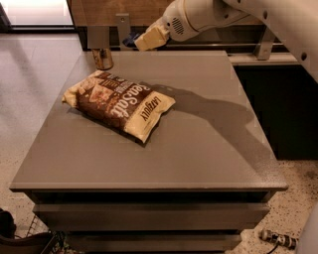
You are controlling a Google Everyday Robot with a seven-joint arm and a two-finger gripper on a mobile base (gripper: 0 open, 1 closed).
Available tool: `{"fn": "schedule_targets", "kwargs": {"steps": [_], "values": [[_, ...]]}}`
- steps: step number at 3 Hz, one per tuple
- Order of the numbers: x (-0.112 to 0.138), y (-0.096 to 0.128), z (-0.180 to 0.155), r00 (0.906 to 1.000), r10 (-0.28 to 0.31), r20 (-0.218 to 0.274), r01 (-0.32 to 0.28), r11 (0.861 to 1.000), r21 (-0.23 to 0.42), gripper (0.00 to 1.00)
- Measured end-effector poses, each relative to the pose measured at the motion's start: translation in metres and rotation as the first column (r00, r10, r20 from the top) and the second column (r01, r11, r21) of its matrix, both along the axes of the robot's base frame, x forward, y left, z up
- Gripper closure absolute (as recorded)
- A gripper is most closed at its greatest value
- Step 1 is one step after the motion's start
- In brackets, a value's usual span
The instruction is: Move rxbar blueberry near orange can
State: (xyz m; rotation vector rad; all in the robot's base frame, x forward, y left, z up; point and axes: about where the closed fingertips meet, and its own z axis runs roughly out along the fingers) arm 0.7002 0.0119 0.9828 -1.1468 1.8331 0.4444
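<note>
A robot's cream claw [142, 40] hangs above the far edge of a grey worktop [198, 149], its fingers closed on the rxbar blueberry [130, 38], whose dark blue end pokes out on the claw's left side. The orange can [103, 58] stands upright at the far left corner, near and below the held bar. A large brown-and-cream chip bag [119, 104] lies flat nearer the front.

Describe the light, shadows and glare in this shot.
Camera view: the arm's broad shadow falls across the table, right of the chip bag; bright glare on the floor, top left; the pincer, above the far edge holding the blue bar, is brightly lit.
</note>
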Motion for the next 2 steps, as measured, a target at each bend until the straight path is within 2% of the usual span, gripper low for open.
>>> {"fn": "schedule_targets", "kwargs": {"steps": [2], "values": [[0.0112, -0.0042, -0.0086, 0.9998, -0.019, -0.002, 0.019, 1.000, 0.007, 1.00]]}}
